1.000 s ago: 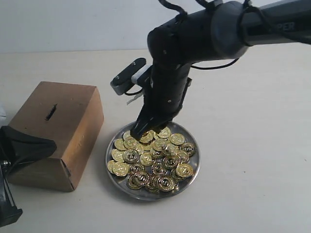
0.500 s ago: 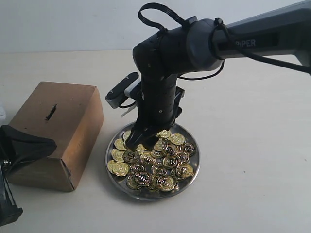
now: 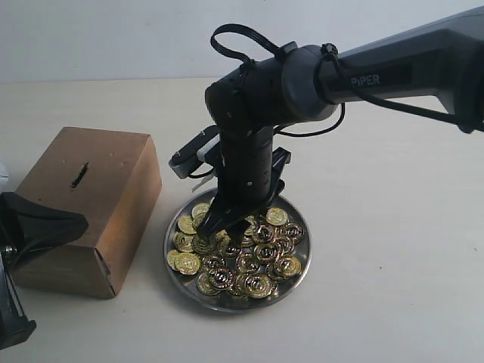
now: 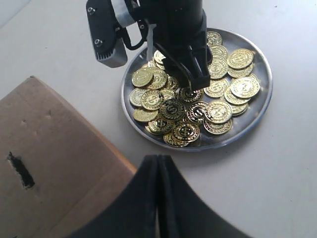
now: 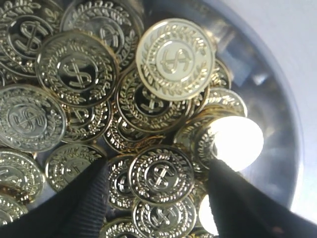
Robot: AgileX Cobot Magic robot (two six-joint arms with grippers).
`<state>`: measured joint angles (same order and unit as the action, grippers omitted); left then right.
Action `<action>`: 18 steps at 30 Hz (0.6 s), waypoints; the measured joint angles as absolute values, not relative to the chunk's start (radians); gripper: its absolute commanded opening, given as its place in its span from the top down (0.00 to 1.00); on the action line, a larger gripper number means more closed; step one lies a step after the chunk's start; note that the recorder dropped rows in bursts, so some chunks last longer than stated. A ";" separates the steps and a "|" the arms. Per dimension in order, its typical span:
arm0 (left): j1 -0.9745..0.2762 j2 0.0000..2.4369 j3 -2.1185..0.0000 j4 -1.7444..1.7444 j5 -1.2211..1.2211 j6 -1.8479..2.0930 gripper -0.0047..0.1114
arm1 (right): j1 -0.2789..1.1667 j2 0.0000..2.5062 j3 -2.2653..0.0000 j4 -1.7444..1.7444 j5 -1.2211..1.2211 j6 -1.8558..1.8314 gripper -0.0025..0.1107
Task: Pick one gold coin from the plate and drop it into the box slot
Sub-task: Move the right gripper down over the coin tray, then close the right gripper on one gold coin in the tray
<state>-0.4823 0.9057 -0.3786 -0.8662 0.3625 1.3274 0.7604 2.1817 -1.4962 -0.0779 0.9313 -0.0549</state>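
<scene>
The silver-grey plate holds a heap of gold coins just right of the brown box, whose dark slot shows on its top face. My right gripper reaches down into the left side of the heap. It stands open, its fingers on either side of one coin with a gap on both sides. My left gripper hangs shut and empty beside the box's near corner, pointing towards the plate.
The right arm's wrist camera block juts out left above the plate, close to the box's right edge. A pale wall runs along the back of the tabletop.
The right arm has lowered and shifted slightly left and towards the front, bringing its fingertips down among the coins. The left gripper, box and plate have not moved.
</scene>
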 measured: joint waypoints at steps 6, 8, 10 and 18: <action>-0.482 0.906 -0.379 -0.872 0.363 1.327 0.96 | 0.760 2.182 -1.496 -0.078 0.929 -0.038 0.48; -0.482 0.906 -0.379 -0.872 0.363 1.327 0.96 | 0.760 2.182 -1.496 -0.078 0.925 -0.034 0.48; -0.482 0.906 -0.379 -0.872 0.363 1.327 0.96 | 0.760 2.182 -1.496 -0.078 0.921 -0.030 0.49; -0.482 0.906 -0.379 -0.872 0.363 1.327 0.96 | 0.760 2.182 -1.496 -0.078 0.919 -0.024 0.49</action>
<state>-0.4823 0.9057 -0.3786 -0.8718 0.3625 1.3274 0.7604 2.1817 -1.4962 -0.0779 0.9188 -0.0238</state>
